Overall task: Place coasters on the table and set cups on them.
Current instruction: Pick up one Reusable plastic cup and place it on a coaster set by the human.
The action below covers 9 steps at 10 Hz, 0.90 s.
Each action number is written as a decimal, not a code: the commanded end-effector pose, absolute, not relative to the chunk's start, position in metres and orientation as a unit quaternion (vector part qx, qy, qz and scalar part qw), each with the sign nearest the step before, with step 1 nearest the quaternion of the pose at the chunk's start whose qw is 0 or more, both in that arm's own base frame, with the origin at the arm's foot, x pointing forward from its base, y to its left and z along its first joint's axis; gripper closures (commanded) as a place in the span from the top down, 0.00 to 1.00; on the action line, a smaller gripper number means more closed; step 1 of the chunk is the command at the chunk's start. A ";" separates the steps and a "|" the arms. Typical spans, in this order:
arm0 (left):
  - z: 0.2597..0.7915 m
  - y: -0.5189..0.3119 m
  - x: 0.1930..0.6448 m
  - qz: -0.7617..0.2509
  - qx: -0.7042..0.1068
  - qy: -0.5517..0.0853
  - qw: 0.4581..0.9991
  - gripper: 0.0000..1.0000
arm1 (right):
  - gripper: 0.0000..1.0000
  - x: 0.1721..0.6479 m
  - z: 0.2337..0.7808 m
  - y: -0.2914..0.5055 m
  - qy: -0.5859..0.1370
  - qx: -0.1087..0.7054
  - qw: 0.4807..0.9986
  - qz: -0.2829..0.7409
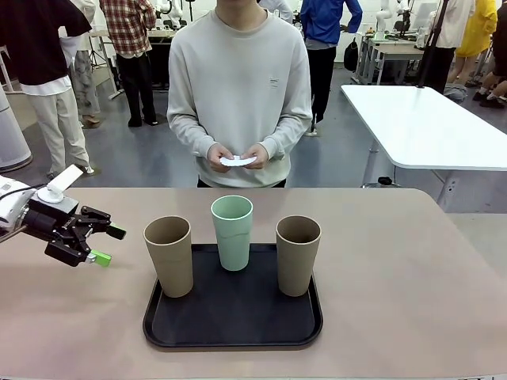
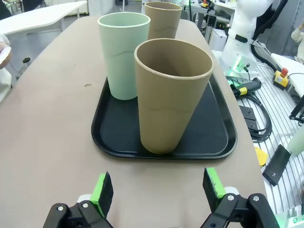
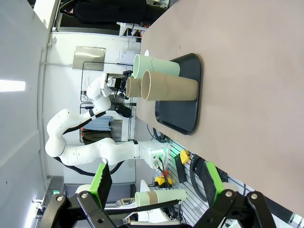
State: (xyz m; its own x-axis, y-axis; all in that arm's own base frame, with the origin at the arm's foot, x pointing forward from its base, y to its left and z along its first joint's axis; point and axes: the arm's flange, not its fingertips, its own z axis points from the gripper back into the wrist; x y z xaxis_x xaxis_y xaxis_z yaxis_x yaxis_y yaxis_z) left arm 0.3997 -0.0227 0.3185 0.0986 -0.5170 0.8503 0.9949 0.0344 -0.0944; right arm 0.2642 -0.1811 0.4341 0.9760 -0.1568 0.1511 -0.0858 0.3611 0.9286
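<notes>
– Beige desk (image 1: 412, 269), black tray (image 1: 238, 328) near my edge of it. What is on the tray?

– All three cups, upright. I see the mint cup (image 1: 232, 232) at the middle of the tray's far edge. The left tan cup (image 1: 169, 255) and the right tan cup (image 1: 298, 255) stand nearer to me, one at each side. None of them touch.

– And the coaster?

– I make out a white coaster (image 1: 238, 161) pinched between the person's hands (image 1: 218, 153) at the far side of the desk, held at waist height. It is well apart from the cups. Whether it is one piece or several I cannot tell.

– Your grippers?

– My left gripper (image 1: 109, 245) hovers over the desk left of the tray, near the left tan cup but apart from it. Its jaws are spread wide, with nothing between the green pads. My right gripper (image 3: 154, 183) is spread just as wide and is also empty. Its camera sees the tray and cups from well off.
</notes>
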 end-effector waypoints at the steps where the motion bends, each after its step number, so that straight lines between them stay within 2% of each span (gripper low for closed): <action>1: 0.316 -0.022 0.396 -0.591 -0.367 -0.326 0.640 1.00 | 1.00 0.266 0.434 -0.181 -0.115 0.574 0.811 -0.017; 4: 0.317 -0.023 0.399 -0.588 -0.370 -0.322 0.643 1.00 | 1.00 0.266 0.434 -0.181 -0.115 0.574 0.811 -0.017; 5: 0.319 -0.029 0.396 -0.579 -0.376 -0.390 0.609 1.00 | 1.00 0.266 0.434 -0.181 -0.115 0.574 0.811 -0.017; 7: 0.314 -0.032 0.394 -0.566 -0.399 -0.454 0.561 1.00 | 1.00 0.266 0.434 -0.181 -0.115 0.574 0.811 -0.017; 9: 0.302 -0.035 0.394 -0.562 -0.401 -0.474 0.547 1.00 | 1.00 0.266 0.434 -0.181 -0.115 0.574 0.811 -0.017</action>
